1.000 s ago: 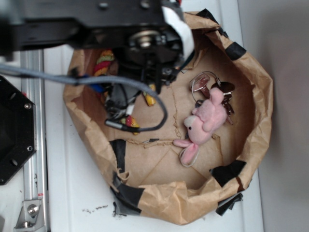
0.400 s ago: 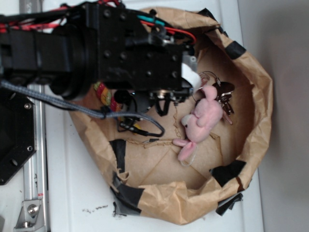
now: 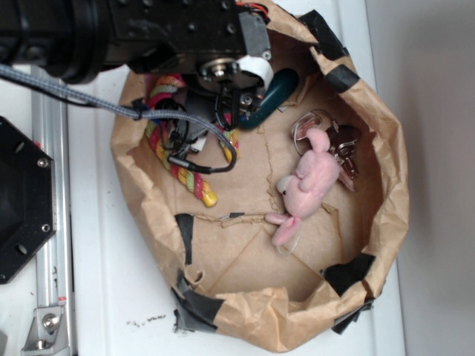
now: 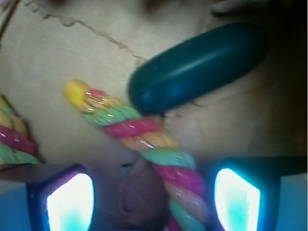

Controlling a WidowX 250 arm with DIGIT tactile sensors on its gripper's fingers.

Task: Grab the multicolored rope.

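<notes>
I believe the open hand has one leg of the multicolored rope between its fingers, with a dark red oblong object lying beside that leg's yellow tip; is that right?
Nearly: the oblong object is dark teal, not dark red, as the wrist view shows. The rest holds: the open hand has one leg of the multicolored rope between its fingers, and the object lies beside the yellow tip.

Twisted strands of glossy red, yellow and pale green on the multicolored rope (image 3: pixel 182 167), tipped in yellow (image 4: pixel 77 91). Dark teal, plain and smooth, on the oblong object (image 4: pixel 197 65) beside it. Pale pink on the plush bunny (image 3: pixel 308 185), silver on its key ring (image 3: pixel 308 122). Crumpled brown on the paper bag (image 3: pixel 386 185), patched with black tape (image 3: pixel 184 233). Black on the robot arm (image 3: pixel 133 30), grey on its braided cable (image 3: pixel 96 100). White on the table (image 3: pixel 111 297).
</notes>
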